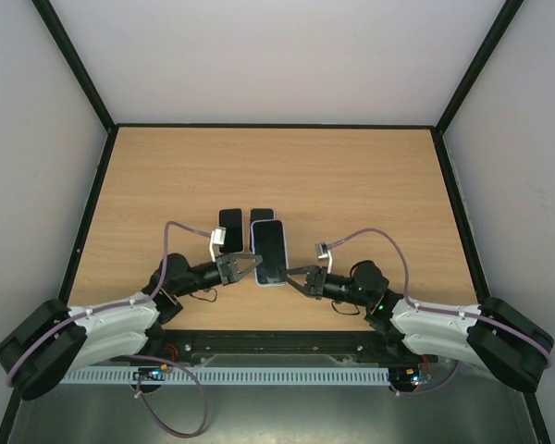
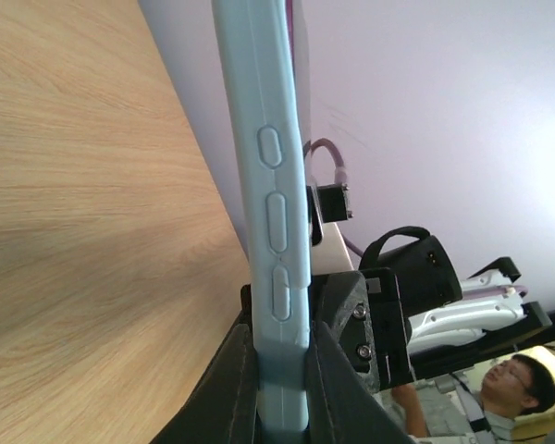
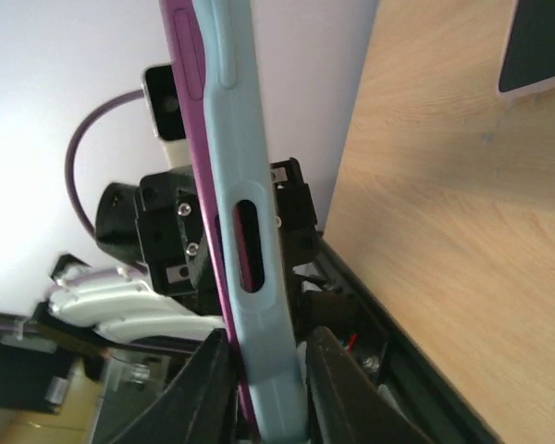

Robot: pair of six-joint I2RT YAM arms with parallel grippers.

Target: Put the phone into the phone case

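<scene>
The phone (image 1: 269, 246), black screen up, sits in the light blue phone case (image 1: 259, 278) and is held above the table between both grippers. My left gripper (image 1: 252, 266) is shut on the case's left edge. In the left wrist view the case (image 2: 264, 139) stands edge-on with its side buttons, clamped between my fingers (image 2: 282, 326). My right gripper (image 1: 292, 274) is closing on the right edge. In the right wrist view (image 3: 268, 338) the phone's purple edge (image 3: 187, 83) stands slightly proud of the blue case (image 3: 245, 148).
Two other dark phones lie flat on the wooden table (image 1: 351, 185) just behind the held one, one at the left (image 1: 229, 228) and one at the right (image 1: 261, 215). One of them shows in the right wrist view's top corner (image 3: 541, 42).
</scene>
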